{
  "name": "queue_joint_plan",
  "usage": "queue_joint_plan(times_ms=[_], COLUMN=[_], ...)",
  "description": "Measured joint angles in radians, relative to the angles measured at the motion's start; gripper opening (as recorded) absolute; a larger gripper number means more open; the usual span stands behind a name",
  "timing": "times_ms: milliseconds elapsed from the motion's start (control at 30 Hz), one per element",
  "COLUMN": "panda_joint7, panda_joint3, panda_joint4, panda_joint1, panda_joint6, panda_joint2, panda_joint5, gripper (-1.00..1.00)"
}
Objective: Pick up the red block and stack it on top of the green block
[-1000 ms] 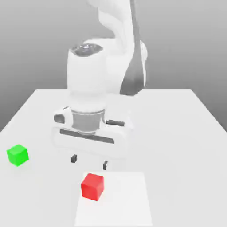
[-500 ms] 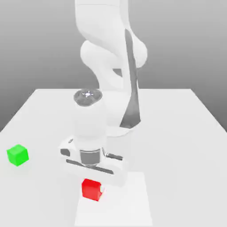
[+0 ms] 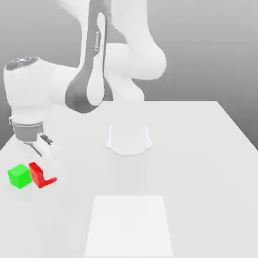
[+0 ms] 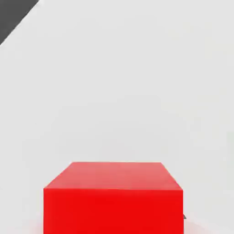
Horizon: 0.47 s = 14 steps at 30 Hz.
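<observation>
The red block (image 3: 36, 174) hangs tilted under my gripper (image 3: 42, 164) at the exterior view's left, and the gripper is shut on it. Part of the block is veiled by the pale hand. In the hand view the red block (image 4: 114, 196) sits very close to the camera, with bare table behind it. The green block (image 3: 20, 176) rests on the table just to the left of the red one in the exterior view. The two look level and their edges meet in the picture; whether they touch I cannot tell.
The white table (image 3: 201, 166) stretches to the exterior view's right. A lighter square patch (image 3: 128, 227) lies near its front edge. The arm's round base (image 3: 128, 138) stands mid-table, and the arm's links reach from it over to the left.
The hand came down on the red block at the lighter patch and closed on it. It then swung to the exterior view's left, carrying the block next to the green block.
</observation>
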<state>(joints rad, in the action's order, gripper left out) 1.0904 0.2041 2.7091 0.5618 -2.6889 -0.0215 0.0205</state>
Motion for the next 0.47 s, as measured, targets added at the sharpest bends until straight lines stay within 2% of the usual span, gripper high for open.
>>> queue_joint_plan(times_ms=[167,333,367,467], panda_joint7=[0.034,-0.042,-0.053,-0.053], panda_joint3=[0.078,0.013,0.004,0.004], panda_joint4=[-0.016,-0.026,-0.027,-0.027], panda_joint1=[0.165,0.201,0.206,0.206], panda_joint6=[0.020,-0.129,-0.148,-0.148], panda_joint2=[-0.004,0.160,0.181,0.181], panda_joint5=[-0.006,-0.117,-0.132,-0.132], gripper=[-1.00,-1.00,1.00,1.00])
